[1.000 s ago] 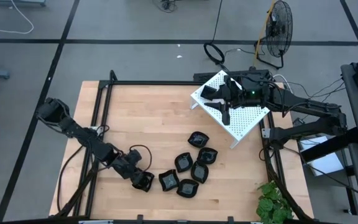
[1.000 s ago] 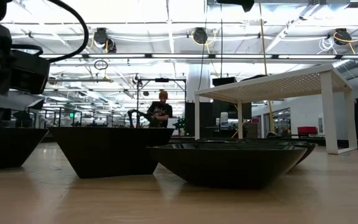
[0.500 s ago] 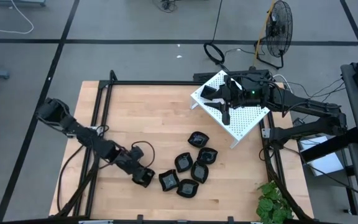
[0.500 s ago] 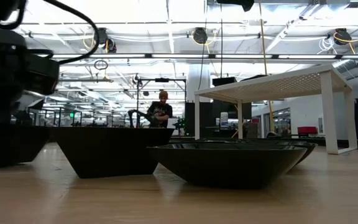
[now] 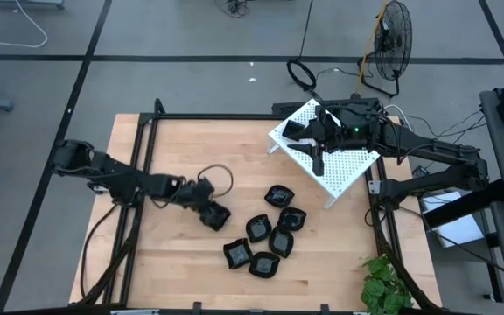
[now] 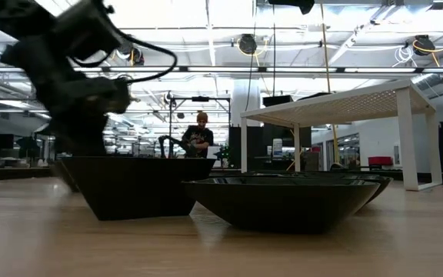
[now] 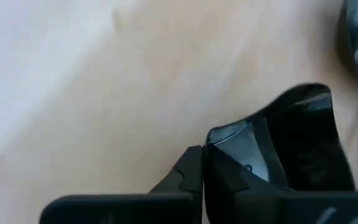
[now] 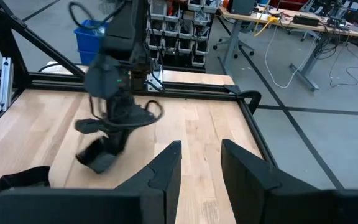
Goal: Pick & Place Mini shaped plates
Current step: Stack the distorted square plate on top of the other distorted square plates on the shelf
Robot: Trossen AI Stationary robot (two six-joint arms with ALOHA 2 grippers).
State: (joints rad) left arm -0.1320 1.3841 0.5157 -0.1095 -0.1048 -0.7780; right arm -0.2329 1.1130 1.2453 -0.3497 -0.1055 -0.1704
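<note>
Pale wooden tabletop (image 5: 199, 157) carries a white perforated rack (image 5: 344, 166), where the right claw (image 5: 297, 131) waits half-open and empty. Left claw (image 5: 214, 215), newly pinched shut on one glossy black mini plate (image 7: 303, 143), holds it low, apart from the remaining black plates (image 5: 269, 236); placing comes next.

Location: an open-plan robotics lab or workshop. Indicators: wooden table (image 5: 208, 157) inside a black metal frame (image 8: 17, 43), grey concrete floor (image 5: 191, 35) with loose cables, pedestal fan (image 5: 394, 39), parts-bin shelving (image 8: 182, 31), workbenches, exposed ceiling ducts and strip lighting (image 6: 206, 69)
</note>
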